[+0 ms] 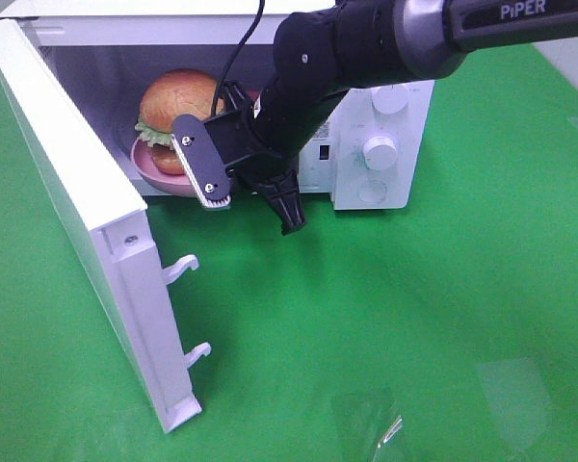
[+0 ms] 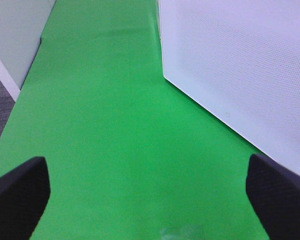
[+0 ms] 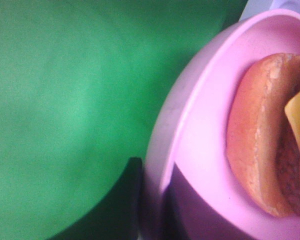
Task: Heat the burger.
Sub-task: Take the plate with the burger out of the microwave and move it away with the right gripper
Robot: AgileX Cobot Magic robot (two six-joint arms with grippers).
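The burger (image 1: 178,101) sits on a pink plate (image 1: 146,162) inside the open white microwave (image 1: 405,188), close to the front of the cavity. My right gripper (image 1: 212,197) reaches in from the right and is shut on the plate's near rim. Up close, the right wrist view shows the plate (image 3: 205,125), the burger's lower bun (image 3: 260,135) and a dark finger (image 3: 135,200) against the rim. My left gripper (image 2: 150,200) is open over the green cloth, beside the outer face of the microwave door (image 2: 240,65), and holds nothing. The left arm is out of the high view.
The microwave door (image 1: 77,192) swings out to the left toward the front, with two latch hooks (image 1: 183,265) on its edge. Two knobs (image 1: 379,151) sit on the panel at the right. A clear crumpled film (image 1: 376,423) lies on the green cloth (image 1: 443,318) near the front.
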